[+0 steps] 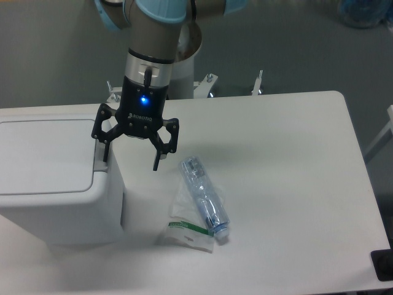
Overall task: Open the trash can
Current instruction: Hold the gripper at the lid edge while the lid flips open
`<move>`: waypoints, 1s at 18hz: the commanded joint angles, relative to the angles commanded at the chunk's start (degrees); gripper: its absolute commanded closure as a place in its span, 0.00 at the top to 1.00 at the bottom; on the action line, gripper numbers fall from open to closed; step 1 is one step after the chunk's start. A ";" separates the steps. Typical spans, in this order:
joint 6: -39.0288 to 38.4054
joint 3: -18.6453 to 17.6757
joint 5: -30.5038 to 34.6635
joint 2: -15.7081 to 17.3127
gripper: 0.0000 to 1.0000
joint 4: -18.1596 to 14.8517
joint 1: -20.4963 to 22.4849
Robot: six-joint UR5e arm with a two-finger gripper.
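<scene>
Gripper (131,157) spread wide, grasping nothing, poised over the right edge of the trash can (52,175). Its left finger hangs at the grey push bar (98,165), whose long axis runs near-to-far; the lid lies leftward.

A crushed clear plastic bottle (204,198) lies on the white counter (288,184), cap end toward five o'clock, atop what looks like a clear wrapper (187,227) with a green stripe.

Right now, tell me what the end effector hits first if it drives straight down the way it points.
Probably the trash can: the open end effector straddles its right edge, one fingertip over the push bar. Depth is unclear from this view.
</scene>
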 joint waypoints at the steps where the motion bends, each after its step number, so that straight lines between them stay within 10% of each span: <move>1: 0.00 0.00 0.00 0.00 1.00 0.00 0.00; 18: -0.79 1.49 -0.53 0.26 1.00 0.62 0.00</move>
